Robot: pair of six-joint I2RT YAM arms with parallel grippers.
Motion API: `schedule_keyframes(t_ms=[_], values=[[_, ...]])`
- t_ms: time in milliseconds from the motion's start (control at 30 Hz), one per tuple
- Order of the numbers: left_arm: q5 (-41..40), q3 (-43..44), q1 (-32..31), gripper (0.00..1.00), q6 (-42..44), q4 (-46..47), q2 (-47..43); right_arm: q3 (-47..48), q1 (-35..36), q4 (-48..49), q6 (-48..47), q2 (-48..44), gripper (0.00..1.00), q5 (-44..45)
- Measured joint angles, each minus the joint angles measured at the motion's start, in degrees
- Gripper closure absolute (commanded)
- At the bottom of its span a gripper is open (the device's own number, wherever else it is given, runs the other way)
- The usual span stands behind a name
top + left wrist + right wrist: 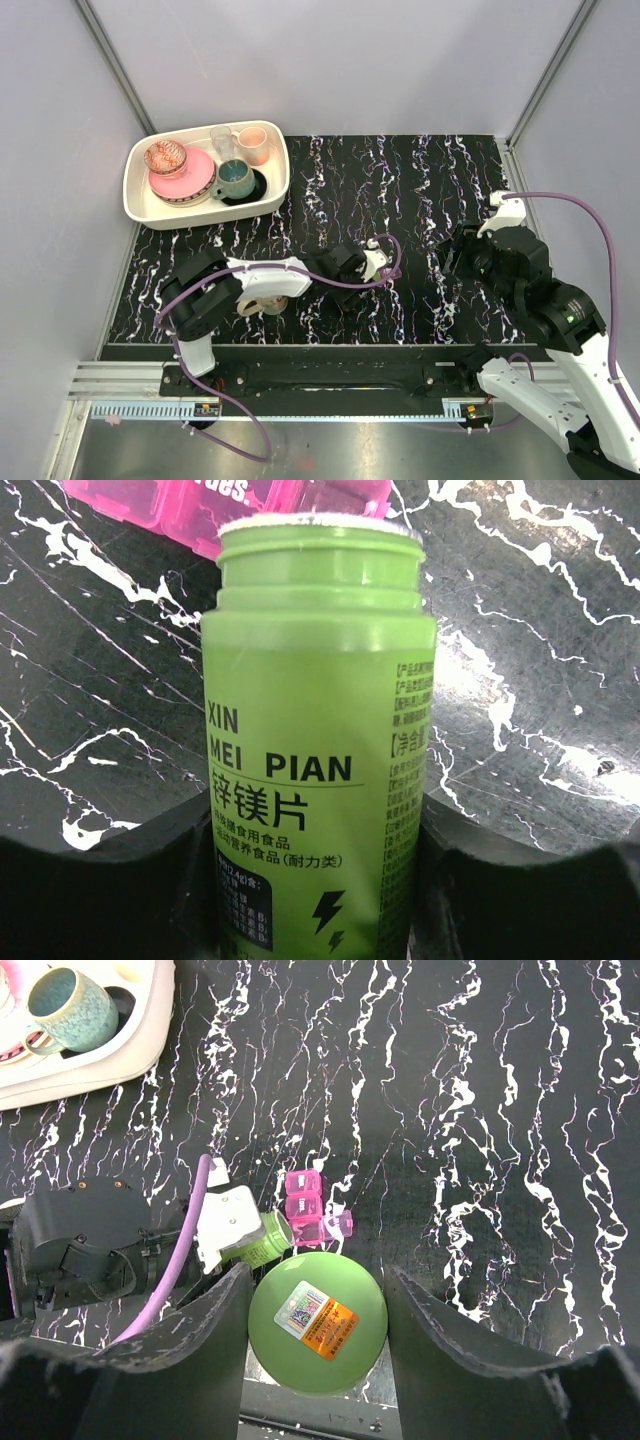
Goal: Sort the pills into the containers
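At the table's [430, 190] far left corner we see a tray [135, 210] of cups [237, 178]. Near the middle, our left gripper [315, 825] is clamped tight on the green bottle [320, 680], whose uncapped neck points at the pill box [310, 1215] just beside it. Our right gripper [318, 1290] pinches the green cap [318, 1360] between both fingers, to the bottle's right.

top view overhead; left wrist hard against lime-green plastic bottle [320, 730], right wrist higher (both showing magenta-purple pill box [305, 1210]).
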Motion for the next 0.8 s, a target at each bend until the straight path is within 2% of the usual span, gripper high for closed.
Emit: schedule_keyframes(t_ms=[800], values=[[-0.02, 5.49, 0.0, 1.0, 2.45, -6.67, 2.95, -0.44, 0.0, 0.0, -0.42, -1.38, 1.0, 1.31]])
